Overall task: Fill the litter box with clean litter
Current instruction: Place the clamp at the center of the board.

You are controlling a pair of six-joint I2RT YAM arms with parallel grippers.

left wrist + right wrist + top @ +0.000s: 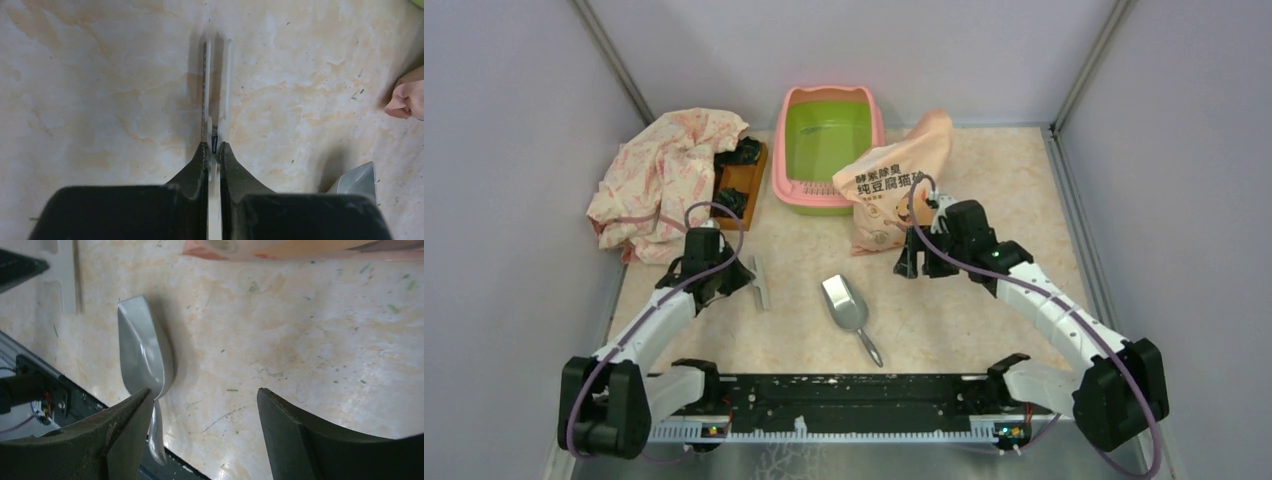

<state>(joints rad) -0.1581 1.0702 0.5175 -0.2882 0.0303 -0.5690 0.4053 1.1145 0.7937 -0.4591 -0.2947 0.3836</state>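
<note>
The litter box (876, 125), pink-rimmed and lime-green inside, stands at the back centre. No granules show in it. The peach-pink bag (894, 185) of clean litter leans against the box's right front corner; the litter itself is hidden inside. My right gripper (921, 268) hangs open just below the bag's lower right end, nothing between its fingers (132, 425), the bag's edge (280, 247) lying beyond them. My left gripper (742, 275) is shut on a thin white flat tool (216, 75) that is just above the table (100, 100) and points away from me.
A silver metal scoop (847, 305) lies between the arms, near my right gripper's left finger (145, 355). A crumpled pink-patterned cloth (664, 175) and a brown wooden block (742, 178) sit at the back left. Grey walls close in three sides.
</note>
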